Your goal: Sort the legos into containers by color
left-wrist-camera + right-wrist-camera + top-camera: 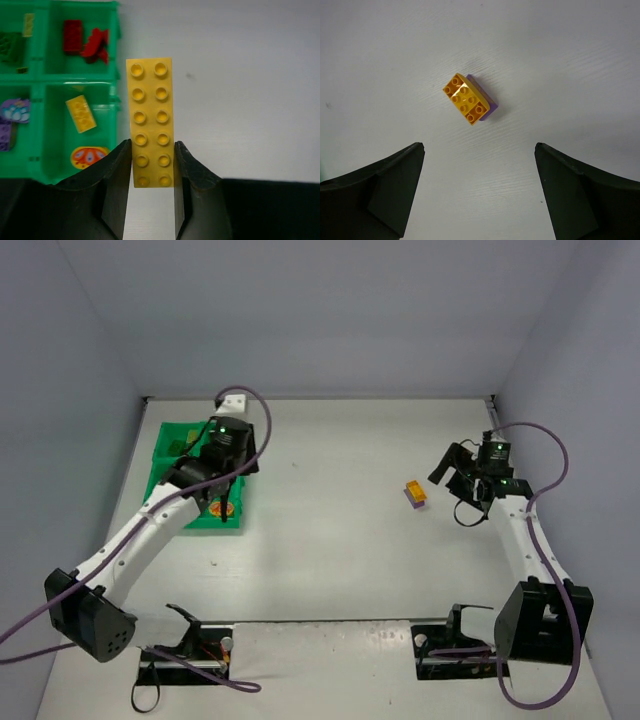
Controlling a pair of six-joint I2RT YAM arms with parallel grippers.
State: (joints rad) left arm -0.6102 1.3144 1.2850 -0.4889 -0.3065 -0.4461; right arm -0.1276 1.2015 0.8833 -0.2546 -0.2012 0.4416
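Note:
My left gripper is shut on a long yellow lego, holding it by one end just right of the green tray. The tray's compartments hold red legos, a yellow lego with an orange oval piece, purple pieces and green legos. In the top view the left gripper is over the near right edge of the tray. My right gripper is open and empty, above the table short of an orange lego stacked on a purple lego.
The orange and purple stack lies alone on the white table, left of the right gripper. Grey walls close in the table on three sides.

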